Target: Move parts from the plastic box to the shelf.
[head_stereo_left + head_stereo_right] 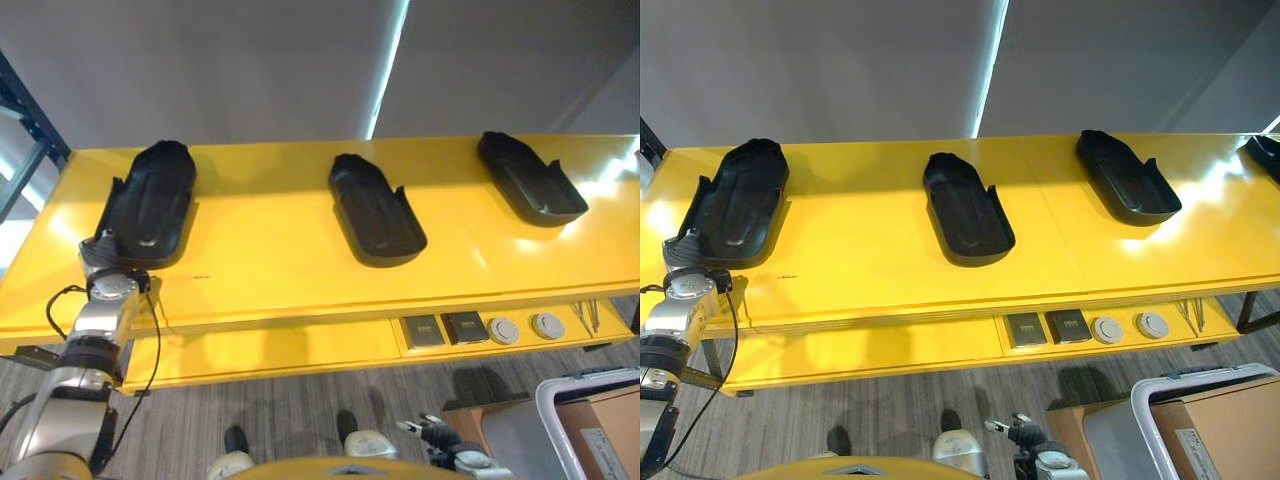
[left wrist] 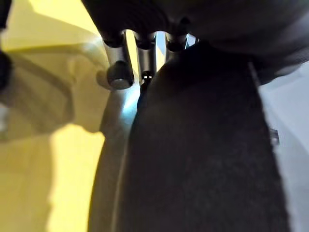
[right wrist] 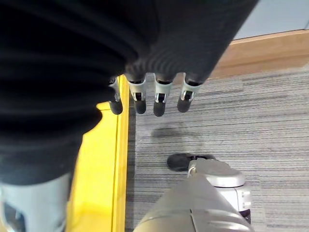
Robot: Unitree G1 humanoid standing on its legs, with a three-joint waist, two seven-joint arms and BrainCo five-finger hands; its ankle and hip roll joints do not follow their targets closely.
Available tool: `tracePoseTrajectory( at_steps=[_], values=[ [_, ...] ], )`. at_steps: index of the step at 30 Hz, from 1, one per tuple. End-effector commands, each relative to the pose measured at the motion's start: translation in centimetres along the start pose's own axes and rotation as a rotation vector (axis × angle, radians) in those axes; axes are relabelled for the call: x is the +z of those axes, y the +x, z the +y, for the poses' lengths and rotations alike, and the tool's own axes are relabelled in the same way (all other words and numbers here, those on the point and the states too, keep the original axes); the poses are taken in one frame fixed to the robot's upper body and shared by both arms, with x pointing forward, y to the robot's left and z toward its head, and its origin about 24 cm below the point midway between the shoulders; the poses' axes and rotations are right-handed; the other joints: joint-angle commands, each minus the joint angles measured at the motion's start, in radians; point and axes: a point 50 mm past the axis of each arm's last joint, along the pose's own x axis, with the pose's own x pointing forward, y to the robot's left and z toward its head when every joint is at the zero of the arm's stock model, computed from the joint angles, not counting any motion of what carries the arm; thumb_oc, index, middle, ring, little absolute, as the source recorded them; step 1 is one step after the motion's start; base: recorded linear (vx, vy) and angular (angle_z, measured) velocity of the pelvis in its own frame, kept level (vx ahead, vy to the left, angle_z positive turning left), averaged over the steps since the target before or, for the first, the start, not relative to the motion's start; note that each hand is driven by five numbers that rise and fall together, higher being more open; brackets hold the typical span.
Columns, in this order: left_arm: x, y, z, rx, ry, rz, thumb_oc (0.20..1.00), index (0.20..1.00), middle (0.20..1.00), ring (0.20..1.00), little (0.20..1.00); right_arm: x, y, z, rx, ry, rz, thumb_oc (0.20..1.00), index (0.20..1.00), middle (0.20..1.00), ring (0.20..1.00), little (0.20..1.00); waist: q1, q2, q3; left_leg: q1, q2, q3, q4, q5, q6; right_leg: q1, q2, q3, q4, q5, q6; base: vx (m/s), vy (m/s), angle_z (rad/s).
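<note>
Three black moulded parts lie on the yellow shelf (image 1: 280, 250): a left one (image 1: 150, 205), a middle one (image 1: 375, 210) and a right one (image 1: 530, 178). A further black part (image 1: 1265, 155) shows at the shelf's far right edge. My left hand (image 1: 98, 252) is at the near end of the left part, which presses close against it in the left wrist view (image 2: 203, 154). My right hand (image 3: 159, 96) hangs low over the carpet, fingers relaxed and holding nothing. The grey plastic box with a white rim (image 1: 545, 395) stands on the floor at the lower right.
Below the shelf top, a lower ledge carries two dark square pieces (image 1: 442, 329) and two white round pieces (image 1: 525, 328). A dark blue rack post (image 1: 25, 120) stands at the far left. Brown cardboard (image 1: 1230, 420) lies in the box.
</note>
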Motion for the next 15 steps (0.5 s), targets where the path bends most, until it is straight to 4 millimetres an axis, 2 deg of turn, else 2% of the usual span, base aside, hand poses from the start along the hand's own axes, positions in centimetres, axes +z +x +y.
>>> tracePoseTrajectory(
  at_steps=[1,2,5,7,15],
  values=[
    [1.8,0.6,-0.3,-0.016,-0.051,-0.046,0.2,0.2,0.2,0.2,0.2,0.7,0.0,0.4,0.017,-0.034,-0.04,1.0,1.0,1.0,1.0,1.0,0.021,-0.006,0.012,-0.039,0.071,-0.003,0.159,-0.125,0.016,-0.099,-0.029,-0.005,0.11,-0.048,0.046,-0.01,-0.005,-0.07],
    [1.8,0.6,-0.3,-0.016,-0.051,-0.046,0.2,0.2,0.2,0.2,0.2,0.7,0.0,0.4,0.017,-0.034,-0.04,1.0,1.0,1.0,1.0,1.0,0.021,-0.005,0.011,-0.039,0.071,-0.003,0.16,-0.125,0.016,-0.099,-0.029,-0.005,0.11,-0.048,0.046,-0.02,-0.001,-0.07],
    [-0.1,-1.2,-2.2,-0.105,-0.017,-0.033,0.2,0.2,0.2,0.2,0.2,1.1,0.0,0.9,0.021,-0.044,-0.066,1.0,1.0,1.0,1.0,1.0,0.029,-0.006,0.021,-0.035,0.068,-0.004,0.161,-0.126,0.018,-0.088,-0.031,-0.005,0.103,-0.047,0.044,0.0,0.002,-0.01],
    [-0.3,-2.0,-2.6,-0.141,0.011,-0.056,0.2,0.2,0.2,0.2,0.2,1.4,-0.1,1.2,0.022,-0.029,-0.071,1.0,1.0,1.0,1.0,1.0,0.037,-0.006,0.022,-0.035,0.066,-0.008,0.16,-0.128,0.02,-0.084,-0.034,-0.009,0.1,-0.048,0.044,0.0,0.0,0.0],
    [-0.9,-3.6,-2.1,-0.201,0.057,-0.088,0.2,0.2,0.2,0.2,0.2,1.5,-0.1,1.1,0.02,-0.028,-0.069,1.0,1.0,1.0,1.0,1.0,0.06,0.005,0.032,-0.034,0.057,-0.014,0.156,-0.128,0.019,-0.075,-0.043,-0.022,0.097,-0.053,0.042,-0.01,0.013,0.01]
  ],
)
